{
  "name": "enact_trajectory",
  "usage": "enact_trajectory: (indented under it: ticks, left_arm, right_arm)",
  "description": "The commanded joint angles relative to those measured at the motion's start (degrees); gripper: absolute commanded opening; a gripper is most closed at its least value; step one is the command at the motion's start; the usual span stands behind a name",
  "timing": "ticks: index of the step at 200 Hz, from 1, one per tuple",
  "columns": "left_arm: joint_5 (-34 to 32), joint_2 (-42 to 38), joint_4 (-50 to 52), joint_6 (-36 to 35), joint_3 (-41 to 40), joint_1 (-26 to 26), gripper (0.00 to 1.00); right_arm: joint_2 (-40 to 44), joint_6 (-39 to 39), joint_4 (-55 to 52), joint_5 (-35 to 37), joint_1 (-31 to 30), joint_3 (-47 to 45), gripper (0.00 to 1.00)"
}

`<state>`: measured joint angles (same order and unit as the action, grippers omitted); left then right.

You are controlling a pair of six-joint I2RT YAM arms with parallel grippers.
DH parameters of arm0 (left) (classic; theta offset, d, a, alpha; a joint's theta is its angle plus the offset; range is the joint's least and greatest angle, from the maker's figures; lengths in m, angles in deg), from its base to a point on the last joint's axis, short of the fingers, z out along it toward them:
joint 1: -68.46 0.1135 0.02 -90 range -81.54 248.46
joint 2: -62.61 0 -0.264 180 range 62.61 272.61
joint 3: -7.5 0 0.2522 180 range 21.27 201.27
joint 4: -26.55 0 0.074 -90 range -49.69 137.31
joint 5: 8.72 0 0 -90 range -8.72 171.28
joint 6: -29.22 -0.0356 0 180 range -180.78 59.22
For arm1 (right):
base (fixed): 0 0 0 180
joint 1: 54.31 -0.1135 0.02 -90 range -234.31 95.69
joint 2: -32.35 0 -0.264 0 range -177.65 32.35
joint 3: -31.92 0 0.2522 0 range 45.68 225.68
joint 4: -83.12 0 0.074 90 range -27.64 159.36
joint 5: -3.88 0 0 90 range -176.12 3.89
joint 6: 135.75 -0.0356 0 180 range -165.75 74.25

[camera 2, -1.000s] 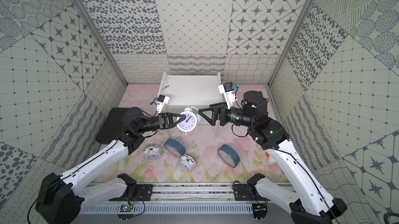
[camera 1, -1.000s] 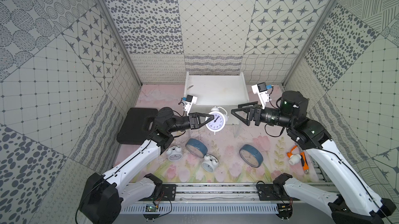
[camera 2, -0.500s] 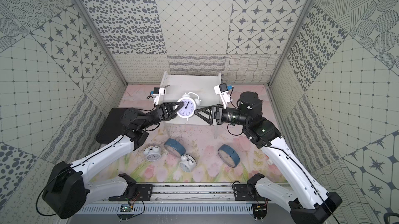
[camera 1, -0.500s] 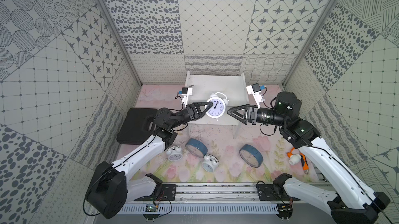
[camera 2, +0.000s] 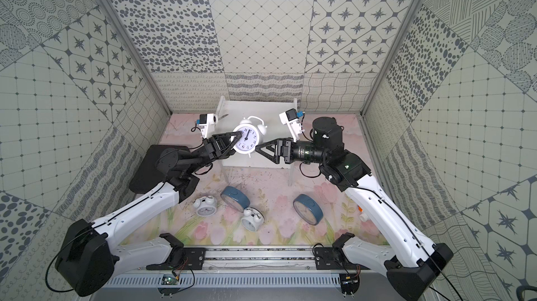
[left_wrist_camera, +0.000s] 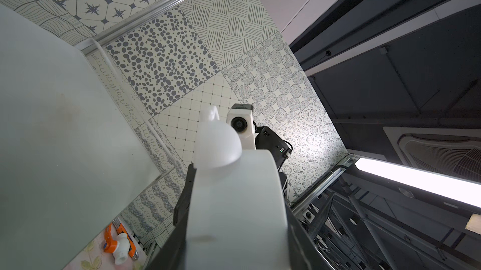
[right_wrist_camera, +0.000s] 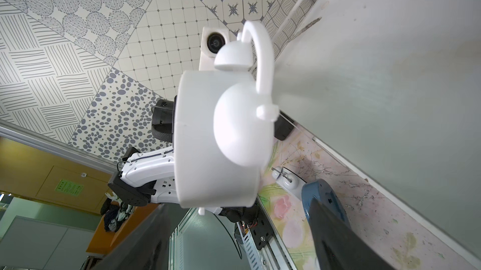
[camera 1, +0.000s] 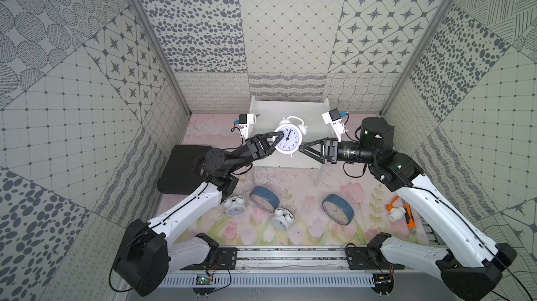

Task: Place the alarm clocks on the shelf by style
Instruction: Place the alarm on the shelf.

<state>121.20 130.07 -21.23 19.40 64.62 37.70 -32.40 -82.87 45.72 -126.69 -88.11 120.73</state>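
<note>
Over the shelf (camera 1: 271,112), which sits at 12 o'clock of the floral mat (camera 1: 305,198), the L gripper (camera 1: 277,143) is clamped on a white twin-bell clock (camera 1: 289,139). It pinches the case at the dial's 9 o'clock edge, so the clock hangs just above the top tier w/ dial facing up at the top cams and bells toward the back wall. Gripping only that rim prob. leaves the rest of the case free for a 2nd hold. The R gripper (camera 1: 302,148) sits just beside the clock's 4 o'clock edge, jaws apart. Its wrist view shows the case (right_wrist_camera: 216,138) framed betw. its dark fingers (right_wrist_camera: 338,229), w/ no contact as far as I can tell. My read: a handover or re-grip in mid-air, since a dial-up clock needs turning before it can stand on its feet. Risk is the L side letting go before the R side has closed. No clock rests on the top tier yet; the lower tier is hidden. At 6 o'clock of the shelf, on the mat, lie two more white twin-bells (camera 1: 234,206) (camera 1: 282,219) and both blue clocks (camera 1: 264,198) (camera 1: 338,209), all waiting to be sorted. A black case (camera 1: 183,169) at 9 o'clock of the shelf and an orange-white fitting (camera 1: 398,211) at 4 o'clock aren't part of the job.
</note>
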Motion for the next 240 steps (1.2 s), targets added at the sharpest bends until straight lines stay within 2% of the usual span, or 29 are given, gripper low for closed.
enact_trajectory:
  ticks: [1, 88, 129, 180, 214, 240]
  left_arm:
    - [-0.04, -0.7, -6.68, 0.63, 1.53, -0.29, 0.24]
    - [1.69, -0.69, -5.56, 0.13, 2.17, -0.44, 0.24]
    - [2.18, -0.93, -4.95, -0.26, 1.89, -0.44, 0.24]
    - [2.85, -0.97, -5.7, 0.11, 1.98, -0.44, 0.24]
    - [2.98, -0.75, -5.53, -0.25, 1.69, -0.42, 0.24]
    - [2.22, -1.26, -1.73, -2.48, 1.49, -0.43, 0.35]
  right_arm:
    - [-0.85, 2.3, 0.59, 0.45, -0.38, 3.46, 0.85]
    - [-4.37, 6.32, -4.31, -0.83, -0.65, 10.25, 0.59]
    - [-4.68, 6.63, -4.42, -1.81, -0.64, 10.65, 0.55]
    - [-5.69, 5.79, -2.61, -3.86, -0.65, 10.73, 0.57]
    - [-6.33, 6.0, -2.38, -4.49, -0.65, 11.5, 0.48]
    - [-6.18, 6.52, -1.86, -5.3, -0.63, 11.95, 0.41]
